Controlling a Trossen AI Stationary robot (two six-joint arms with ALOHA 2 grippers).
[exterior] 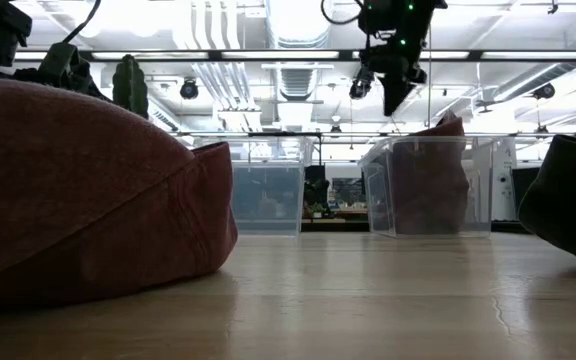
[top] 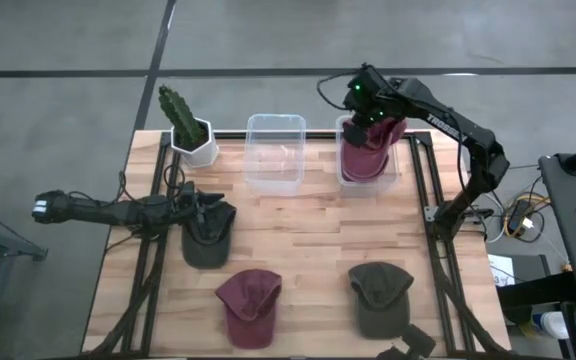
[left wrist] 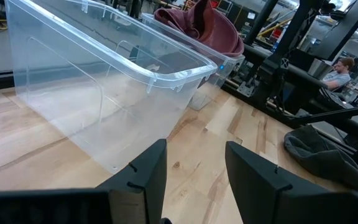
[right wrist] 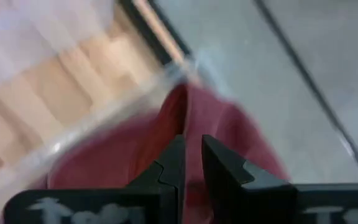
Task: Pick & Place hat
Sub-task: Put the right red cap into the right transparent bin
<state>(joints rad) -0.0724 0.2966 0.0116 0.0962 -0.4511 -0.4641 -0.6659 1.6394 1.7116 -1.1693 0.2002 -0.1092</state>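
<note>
A maroon cap (top: 365,158) lies crumpled in the right clear bin (top: 396,178), with one part sticking up above the rim (exterior: 450,125). My right gripper (top: 368,122) hangs above that bin, fingers shut and pointing down (exterior: 392,100), clear of the cap. A dark olive cap (top: 208,240) lies flat on the table's left side. My left gripper (top: 206,208) is over its far part, open (left wrist: 194,171), with only bare table between the fingers. A second maroon cap (top: 248,306) and a second olive cap (top: 380,297) lie near the table's near edge.
A second clear bin (top: 275,150) stands at the far middle, next to the one with the cap. A cactus in a white pot (top: 190,130) stands at the far left corner. Bare wood lies in the table's middle (top: 298,230). A person sits beyond the table (left wrist: 340,65).
</note>
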